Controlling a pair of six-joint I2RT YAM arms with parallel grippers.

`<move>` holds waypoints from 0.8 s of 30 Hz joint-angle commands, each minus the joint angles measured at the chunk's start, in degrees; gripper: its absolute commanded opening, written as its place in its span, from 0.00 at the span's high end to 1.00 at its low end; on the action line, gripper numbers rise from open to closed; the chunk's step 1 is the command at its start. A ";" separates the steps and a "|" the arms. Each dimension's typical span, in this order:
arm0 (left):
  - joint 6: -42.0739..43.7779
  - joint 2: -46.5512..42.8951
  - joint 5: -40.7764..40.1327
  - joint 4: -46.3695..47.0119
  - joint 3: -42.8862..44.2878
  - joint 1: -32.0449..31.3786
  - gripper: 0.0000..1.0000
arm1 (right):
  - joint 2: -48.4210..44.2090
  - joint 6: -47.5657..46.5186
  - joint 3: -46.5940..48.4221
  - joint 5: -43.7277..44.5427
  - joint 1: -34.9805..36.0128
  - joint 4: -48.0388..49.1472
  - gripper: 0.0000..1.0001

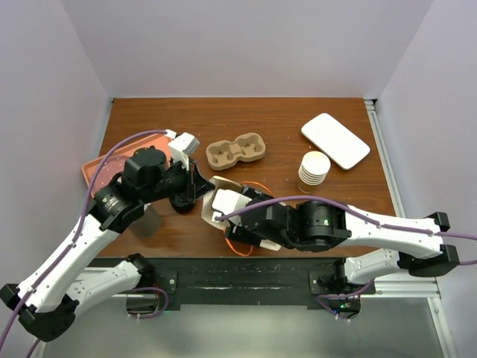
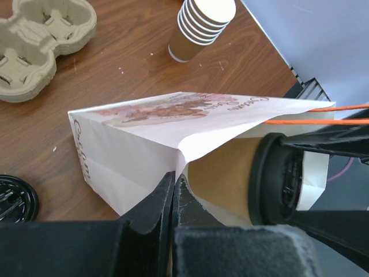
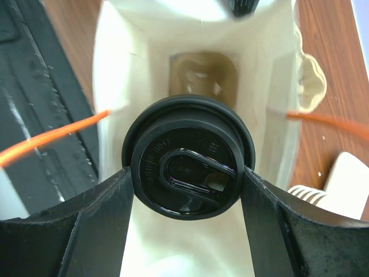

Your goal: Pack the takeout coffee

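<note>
Through the left wrist camera, the takeout coffee (image 2: 228, 179) lies on its side in the mouth of a white paper bag (image 2: 132, 144). It has a smooth tan paper wall and a ribbed, glossy black lid facing outward. The bag is creased, printed in brownish red, and held up above the dark wood-grain surface (image 2: 115, 75). The left end effector (image 2: 174, 183) has its fingers pressed together on the rim of the bag's mouth. Nearby lie a moulded pulp cup carrier (image 2: 40, 46), a stack of cups (image 2: 199, 26) and a loose black lid (image 2: 14, 199).

Through the right wrist camera, the round lid fills the middle, with its oval sip hole in view. The right end effector (image 3: 187, 173) is clamped on its rim from both sides. Behind it is the bag's cream interior, with thin orange handles (image 3: 52, 135) running out at the edges.

From above, both end effectors meet at the bag near the front of the surface. A flat white rounded tray (image 1: 335, 140) sits at the far right.
</note>
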 commanded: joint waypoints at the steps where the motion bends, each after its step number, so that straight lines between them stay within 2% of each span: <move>1: 2.08 -3.27 -0.87 7.60 -0.53 -0.10 1.00 | -1.45 0.63 -2.50 5.96 0.72 3.07 0.68; 7: 2.88 -6.00 0.00 7.68 -3.16 -0.36 1.00 | -1.88 -3.49 -4.52 9.73 0.90 6.31 0.68; 10: 2.79 -7.75 1.67 10.66 -7.28 -0.28 1.00 | -3.20 -6.57 -8.11 11.41 0.81 9.81 0.66; 14: 3.05 -7.23 3.43 11.37 -9.23 -0.28 1.00 | -4.52 -5.27 -8.57 12.38 0.20 12.28 0.67; 17: 3.14 -6.79 3.17 12.25 -10.72 -0.28 1.00 | -7.94 -4.30 -10.67 11.77 -1.03 15.19 0.67; 24: 4.37 -6.09 3.26 14.45 -10.72 -0.36 1.00 | -9.88 -5.78 -13.75 4.49 -4.37 12.38 0.66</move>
